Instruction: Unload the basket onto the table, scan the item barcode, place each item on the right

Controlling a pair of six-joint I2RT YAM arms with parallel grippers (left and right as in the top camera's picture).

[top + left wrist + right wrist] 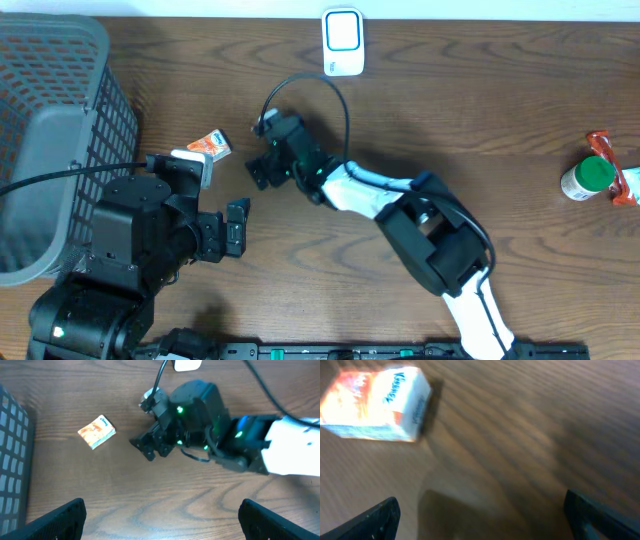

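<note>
- The Kleenex pack lies flat on the wood table, near the mesh basket. Neither arm touches it.
- The right gripper sits low over the table just to the pack's right. Its jaws are spread wide with nothing between them. In its wrist view the pack is up and to the left, outside the gap.
- The left gripper hovers on the robot's side of the pack, also spread wide and empty.
- The white scanner stands at the far table edge, well apart from the pack.
- No barcode shows on any visible face, so its side cannot be told.
- Risk: the pack is off-centre to the right jaws. Closing from here would likely clip a corner or nudge it toward the basket.
- Risk: the pack looks light and soft. It may skid on the smooth wood or crumple under a hard pinch.
- Risk: it lies low, so the fingertips may scrape the table on the way down.
- Risk: a finger could cover the barcode, or the code could face away from the scanner.
- Risk: both arms crowd the same patch, and the right arm's cable loops close by. A clash or snag is possible.
</note>
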